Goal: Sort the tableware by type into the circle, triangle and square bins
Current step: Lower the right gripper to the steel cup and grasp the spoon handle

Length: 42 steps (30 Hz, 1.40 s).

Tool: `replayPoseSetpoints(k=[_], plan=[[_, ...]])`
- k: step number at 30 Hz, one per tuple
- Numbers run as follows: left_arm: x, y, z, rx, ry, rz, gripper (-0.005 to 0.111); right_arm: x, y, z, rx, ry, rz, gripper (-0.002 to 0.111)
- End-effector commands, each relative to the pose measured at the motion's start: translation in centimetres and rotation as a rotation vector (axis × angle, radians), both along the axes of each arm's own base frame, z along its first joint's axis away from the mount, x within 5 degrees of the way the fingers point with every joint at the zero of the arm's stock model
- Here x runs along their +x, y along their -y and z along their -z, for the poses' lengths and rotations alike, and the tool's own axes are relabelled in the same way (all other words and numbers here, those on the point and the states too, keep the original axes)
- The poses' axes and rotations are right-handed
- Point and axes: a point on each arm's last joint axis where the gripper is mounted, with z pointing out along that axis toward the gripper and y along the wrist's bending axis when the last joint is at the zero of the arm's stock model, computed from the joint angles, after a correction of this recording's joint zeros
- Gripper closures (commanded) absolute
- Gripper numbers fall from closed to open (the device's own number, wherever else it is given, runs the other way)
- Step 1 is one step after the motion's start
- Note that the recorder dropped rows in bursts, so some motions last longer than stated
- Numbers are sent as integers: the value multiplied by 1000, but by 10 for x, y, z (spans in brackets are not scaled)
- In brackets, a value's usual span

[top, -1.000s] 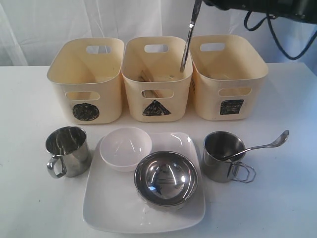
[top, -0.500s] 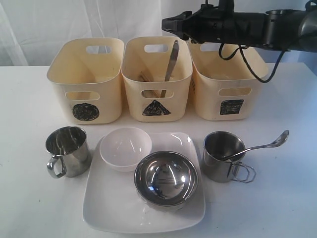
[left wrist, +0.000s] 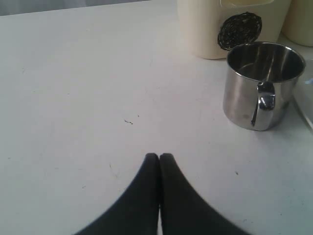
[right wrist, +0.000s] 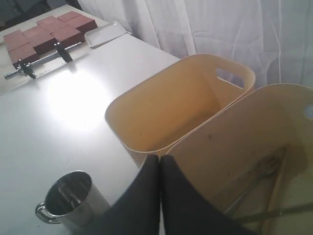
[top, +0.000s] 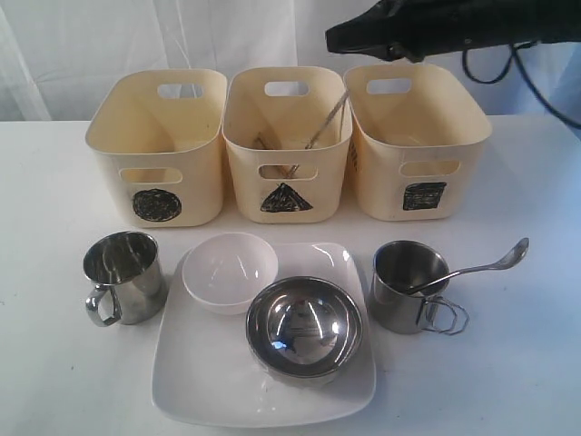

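Three cream bins stand in a row: circle (top: 156, 145), triangle (top: 288, 145), square (top: 419, 141). A metal utensil (top: 329, 120) leans inside the triangle bin beside wooden chopsticks (top: 268, 143). In front, a steel mug (top: 123, 275), a small white bowl (top: 231, 270) and a steel bowl (top: 304, 327) on the square white plate (top: 263, 395), and a second mug (top: 407, 286) holding a spoon (top: 481, 265). My right gripper (top: 331, 38) hangs shut and empty above the triangle bin (right wrist: 254, 147). My left gripper (left wrist: 159, 156) is shut and empty over bare table, short of the left mug (left wrist: 263, 85).
In the right wrist view, red blocks with a clamp (right wrist: 46, 34) and a small white tray (right wrist: 105, 33) lie far off on the table. A white curtain hangs behind the bins. The right arm's cables (top: 508, 68) dangle over the square bin.
The metal utensil that hung from my right gripper over the triangle bin has dropped in and now leans there. The right gripper opened, shut again empty, and drew back to the right.
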Motion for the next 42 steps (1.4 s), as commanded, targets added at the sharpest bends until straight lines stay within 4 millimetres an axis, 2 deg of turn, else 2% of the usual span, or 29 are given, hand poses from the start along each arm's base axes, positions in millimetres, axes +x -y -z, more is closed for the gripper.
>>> replayPoseSetpoints(k=[1,2,4,8,11,14,17,20,22,25,32,37,42], plan=[[0,0,1,-7,4,-3,107,-50,33,-25,-69,7,110,108],[0,0,1,-7,4,-3,107,-59,36,-26,-81,-11,127,108],[0,0,1,-7,4,-3,107,-100,42,-28,-128,-39,206,108],[0,0,1,-7,4,-3,107,-160,54,-34,-205,69,357,108],[0,0,1,-7,4,-3,107,-191,54,-46,-166,104,386,108],[0,0,1,-7,4,-3,107,-210,52,-41,-132,18,372,108],[0,0,1,-7,4,-3,107,-219,54,-14,-180,-115,377,108],[0,0,1,-7,4,-3,107,-218,61,16,-170,-239,508,108],[0,0,1,-7,4,-3,107,-220,63,25,-229,-255,495,106],[0,0,1,-7,4,-3,107,-220,66,28,-306,-224,498,95],[0,0,1,-7,4,-3,107,-221,71,33,-327,-295,561,55],[0,0,1,-7,4,-3,107,-234,77,43,-448,-427,550,52],[0,0,1,-7,4,-3,107,-229,85,53,-409,-400,718,52]])
